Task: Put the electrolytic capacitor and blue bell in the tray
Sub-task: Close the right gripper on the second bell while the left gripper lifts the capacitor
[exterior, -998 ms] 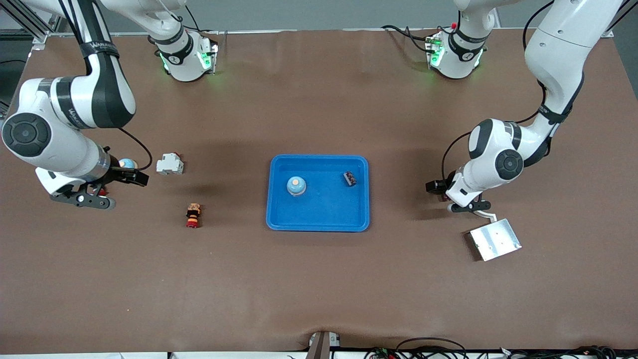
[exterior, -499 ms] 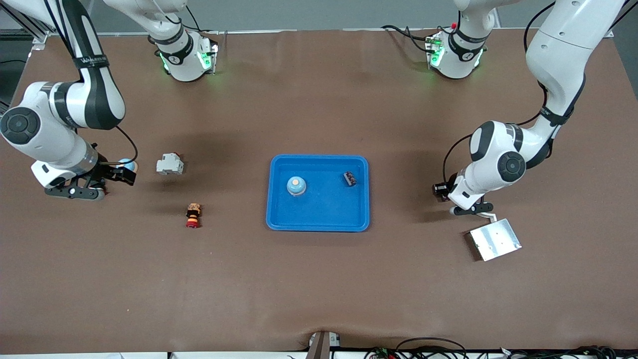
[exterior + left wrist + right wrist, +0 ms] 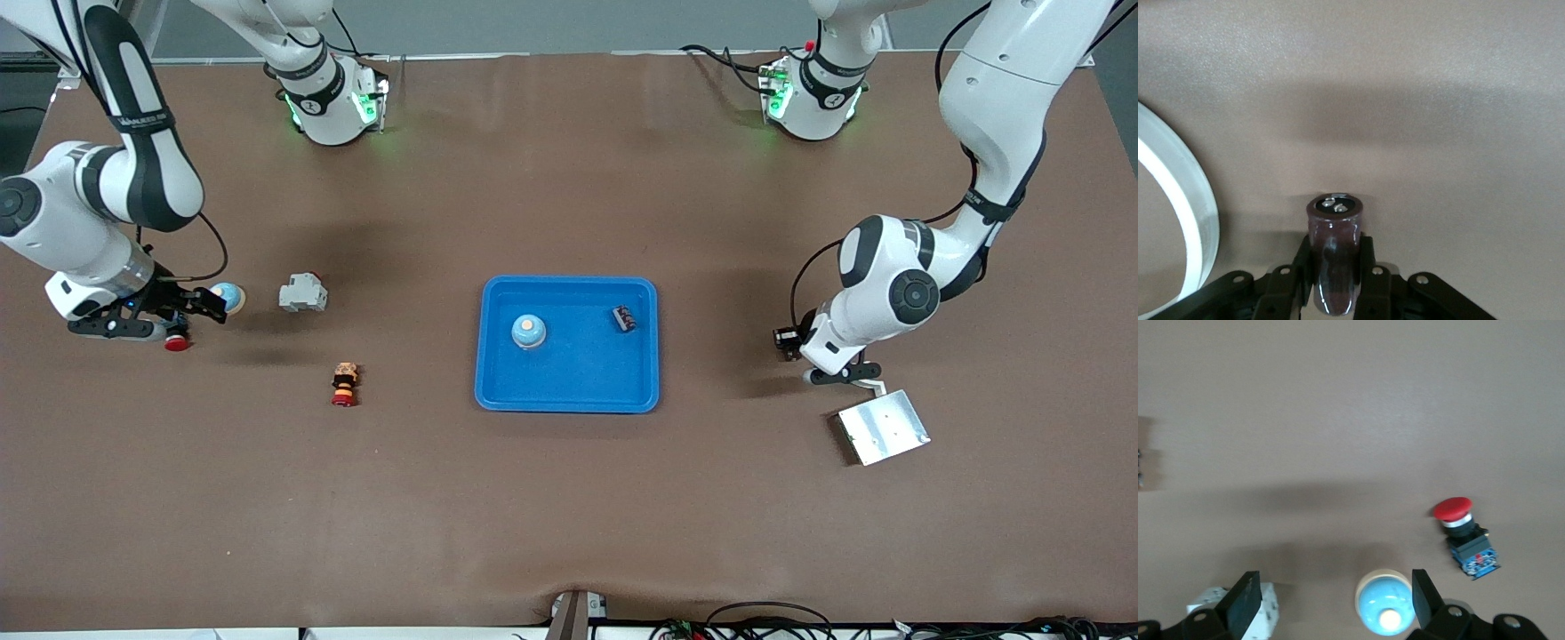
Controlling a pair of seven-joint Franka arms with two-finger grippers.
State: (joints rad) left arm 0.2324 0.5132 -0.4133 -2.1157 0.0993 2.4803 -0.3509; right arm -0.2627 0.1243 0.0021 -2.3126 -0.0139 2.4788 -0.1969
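Brown matting covers the counter (image 3: pixel 569 498) in the front view, and a shallow rectangular bright-blue plastic tray (image 3: pixel 567 396) with a raised rim sits at mid-frame. Inside it, a small pale-blue domed bell (image 3: pixel 528 332) with a peach button stands in the tray's left half, and a small dark ribbed block (image 3: pixel 624 318) lies near its upper right corner. At the frame's right edge the left hand (image 3: pixel 837 373) is low over the counter, just above a flat silver metal plate (image 3: pixel 884 428). At the left edge the right hand (image 3: pixel 169 316) hangs over a red mushroom push-button (image 3: pixel 177 342); a second pale-blue bell (image 3: pixel 228 296) stands beside it, then a white plastic switch block (image 3: pixel 302 292), and lower down a stacked red, yellow and black button part (image 3: pixel 344 384)

In the left wrist view, the left hand (image 3: pixel 1335 280) at the bottom centre is clamped on a dark maroon cylindrical electrolytic capacitor (image 3: pixel 1333 257), its metal terminals pointing up the frame. A curved white band (image 3: pixel 1185 207) arcs along the left edge

In the right wrist view, the right hand (image 3: pixel 1331 603) at the bottom has its fingers (image 3: pixel 1245 603) spread wide with nothing between them but the second pale-blue bell (image 3: pixel 1385 608) on the counter below. The red mushroom push-button (image 3: pixel 1461 533), with its blue base, lies at the right, and the white plastic switch block (image 3: pixel 1265 613) shows at the lower left
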